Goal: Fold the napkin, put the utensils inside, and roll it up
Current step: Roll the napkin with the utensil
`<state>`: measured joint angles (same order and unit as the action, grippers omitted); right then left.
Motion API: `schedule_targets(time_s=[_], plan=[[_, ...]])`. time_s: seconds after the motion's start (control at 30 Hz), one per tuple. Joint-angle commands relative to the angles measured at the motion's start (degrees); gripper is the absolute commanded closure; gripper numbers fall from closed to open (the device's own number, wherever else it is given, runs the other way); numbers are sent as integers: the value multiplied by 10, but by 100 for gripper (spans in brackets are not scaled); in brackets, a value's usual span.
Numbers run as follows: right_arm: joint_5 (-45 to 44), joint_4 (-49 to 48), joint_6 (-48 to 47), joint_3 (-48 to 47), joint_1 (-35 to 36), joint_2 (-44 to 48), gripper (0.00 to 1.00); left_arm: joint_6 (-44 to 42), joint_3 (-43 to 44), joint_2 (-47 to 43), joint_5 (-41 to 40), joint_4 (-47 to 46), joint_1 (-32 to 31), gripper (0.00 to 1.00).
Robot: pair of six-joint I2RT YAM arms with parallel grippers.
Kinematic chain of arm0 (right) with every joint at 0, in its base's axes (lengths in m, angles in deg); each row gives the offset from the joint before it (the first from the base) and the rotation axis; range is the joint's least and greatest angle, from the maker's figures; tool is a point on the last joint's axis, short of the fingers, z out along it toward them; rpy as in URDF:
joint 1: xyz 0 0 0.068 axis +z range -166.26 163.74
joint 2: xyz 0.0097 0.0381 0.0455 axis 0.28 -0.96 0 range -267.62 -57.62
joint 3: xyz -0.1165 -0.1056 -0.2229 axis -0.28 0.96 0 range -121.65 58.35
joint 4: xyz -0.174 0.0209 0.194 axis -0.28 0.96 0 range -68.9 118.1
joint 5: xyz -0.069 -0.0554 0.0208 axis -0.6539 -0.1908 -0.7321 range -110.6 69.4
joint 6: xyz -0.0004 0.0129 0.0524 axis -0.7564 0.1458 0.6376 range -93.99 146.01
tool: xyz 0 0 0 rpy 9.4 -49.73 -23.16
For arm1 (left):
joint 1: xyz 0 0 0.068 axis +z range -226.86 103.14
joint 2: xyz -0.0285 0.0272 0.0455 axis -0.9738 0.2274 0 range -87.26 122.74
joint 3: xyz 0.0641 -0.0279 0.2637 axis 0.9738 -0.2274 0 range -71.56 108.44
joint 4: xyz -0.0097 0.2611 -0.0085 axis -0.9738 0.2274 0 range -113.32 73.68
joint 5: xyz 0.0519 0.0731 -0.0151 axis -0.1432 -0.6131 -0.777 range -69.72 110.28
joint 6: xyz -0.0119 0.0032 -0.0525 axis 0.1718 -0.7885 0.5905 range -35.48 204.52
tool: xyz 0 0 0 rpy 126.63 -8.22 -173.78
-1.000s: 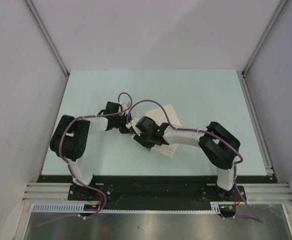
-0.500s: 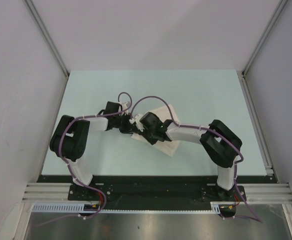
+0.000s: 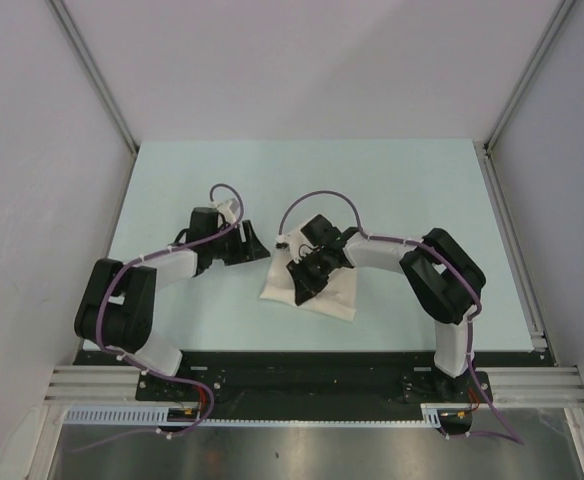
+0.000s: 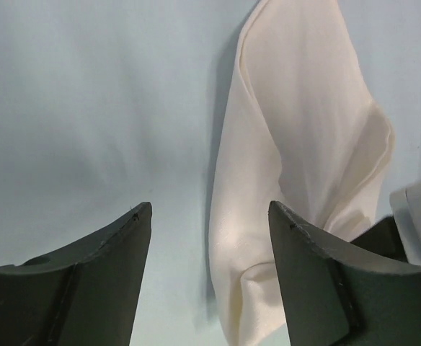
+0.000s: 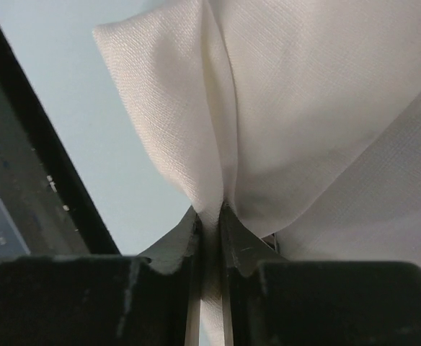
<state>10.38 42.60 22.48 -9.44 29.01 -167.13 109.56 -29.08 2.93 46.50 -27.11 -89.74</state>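
Top view first. Shows the napkin point(image 3: 337, 296) as a rumpled white shape on the pale table point(image 3: 392, 190), a little toward 6 o'clock from the table's middle. Places the right claw point(image 3: 305, 283) over the cloth's middle, its arm reaching in from 4 o'clock. Places the left claw point(image 3: 262, 250) near the cloth's 10 o'clock corner, its arm coming from 8 o'clock. Cannot tell from up here how either claw's jaws stand.

Left wrist view next. Shows the left claw point(image 4: 209, 210) spread wide, gripping nothing, with its two dark fingers point(image 4: 102, 274) rising from the bottom edge. Beyond the gap, shows bare table point(image 4: 88, 101) and the long edge of the napkin point(image 4: 304, 122). Has the cloth running from 12 o'clock down to 6 o'clock, right of centre, doubled over itself, with a raised pleat at 3 o'clock.

Right wrist view last. Shows the right claw point(image 5: 210, 220) pressed together at 6 o'clock, pinching a gathered fold of the napkin point(image 5: 311, 108). Has the cloth fanning up from the pinch toward 12 and 3 o'clock in layers, with a rounded corner at 11 o'clock. Leaves a strip of table point(image 5: 88, 122) showing at 9 o'clock.
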Motion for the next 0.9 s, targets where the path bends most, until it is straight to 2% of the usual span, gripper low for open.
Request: schedule_targets(time_s=[0.0, 0.13, 0.43, 0.7, 0.8, 0.83, 0.87], plan=[[135, 68, 11, -24, -19, -46, 88, 15, -67, -42, 39, -66, 1, 30], [194, 91, 5, -54, -43, -80, 88, 26, -119, -67, 80, -119, -7, 28], [210, 160, -33, -123, -58, -145, 89, 63, -147, -21, 105, -162, -21, 32], [222, 170, -34, -142, -76, -175, 89, 66, -144, 10, 125, -156, -35, 55], [229, 172, -34, -151, -79, -185, 89, 68, -144, 18, 134, -155, -42, 69], [234, 172, -33, -154, -83, -186, 89, 70, -144, 19, 138, -156, -43, 79], [235, 167, -32, -156, -86, -187, 88, 70, -145, 19, 139, -155, -43, 84]])
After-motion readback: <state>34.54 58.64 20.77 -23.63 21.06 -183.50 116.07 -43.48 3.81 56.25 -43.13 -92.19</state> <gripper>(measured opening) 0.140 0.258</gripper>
